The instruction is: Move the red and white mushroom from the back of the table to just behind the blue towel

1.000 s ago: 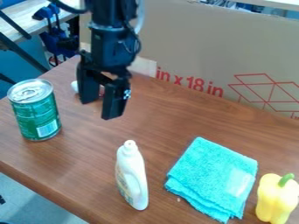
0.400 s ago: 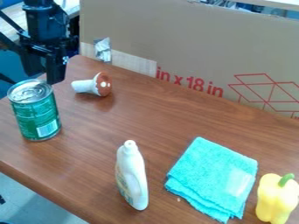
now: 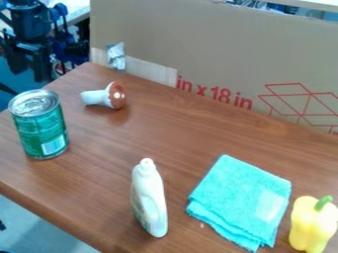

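Observation:
The gripper (image 3: 30,73) hangs at the upper left, beyond the table's far left edge, with its two fingers apart and nothing between them. Nearest below it stands a green can (image 3: 41,124) with a silver lid. A toy mushroom (image 3: 105,96) with a white stem and a brown, white-spotted cap lies on its side to the can's upper right. Upright near the front is a white bottle (image 3: 149,198). Right of the bottle, a folded turquoise cloth (image 3: 239,200) lies flat, and a yellow bell pepper (image 3: 312,225) with a green stem stands at the lower right.
A large cardboard panel (image 3: 218,54) with red print borders the back of the wooden table (image 3: 178,138). Silver tape (image 3: 116,56) sticks to its left part. Blue and black equipment stands behind the gripper.
From above the toy mushroom, the gripper has moved left and back past the can, off the table's edge, uncovering the mushroom. The objects on the table have not moved.

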Robot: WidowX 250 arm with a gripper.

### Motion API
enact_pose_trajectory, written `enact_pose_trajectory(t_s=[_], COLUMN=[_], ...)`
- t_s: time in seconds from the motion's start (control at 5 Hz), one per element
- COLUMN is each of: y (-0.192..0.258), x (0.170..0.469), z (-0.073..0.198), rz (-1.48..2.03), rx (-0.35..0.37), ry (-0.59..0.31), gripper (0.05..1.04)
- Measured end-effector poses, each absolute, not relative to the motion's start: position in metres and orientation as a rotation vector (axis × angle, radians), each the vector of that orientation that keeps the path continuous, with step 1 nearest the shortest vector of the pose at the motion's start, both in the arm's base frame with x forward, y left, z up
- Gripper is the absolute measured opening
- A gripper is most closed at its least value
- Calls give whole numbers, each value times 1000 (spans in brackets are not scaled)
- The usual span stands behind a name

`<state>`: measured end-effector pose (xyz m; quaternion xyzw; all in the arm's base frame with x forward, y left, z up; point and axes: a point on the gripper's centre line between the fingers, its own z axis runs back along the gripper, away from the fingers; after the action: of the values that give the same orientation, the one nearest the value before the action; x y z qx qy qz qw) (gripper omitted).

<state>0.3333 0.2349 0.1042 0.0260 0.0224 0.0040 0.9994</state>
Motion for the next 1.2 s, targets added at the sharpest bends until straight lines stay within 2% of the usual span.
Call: enact_pose_trajectory(t_s=[0.4, 0.8, 1.2], y=[199, 168, 172], x=[367, 384, 392], z=[99, 97, 65], rz=[-133, -307, -316], rx=[74, -6, -53], ry=[2, -57, 11], gripper=[1001, 1001, 1001])
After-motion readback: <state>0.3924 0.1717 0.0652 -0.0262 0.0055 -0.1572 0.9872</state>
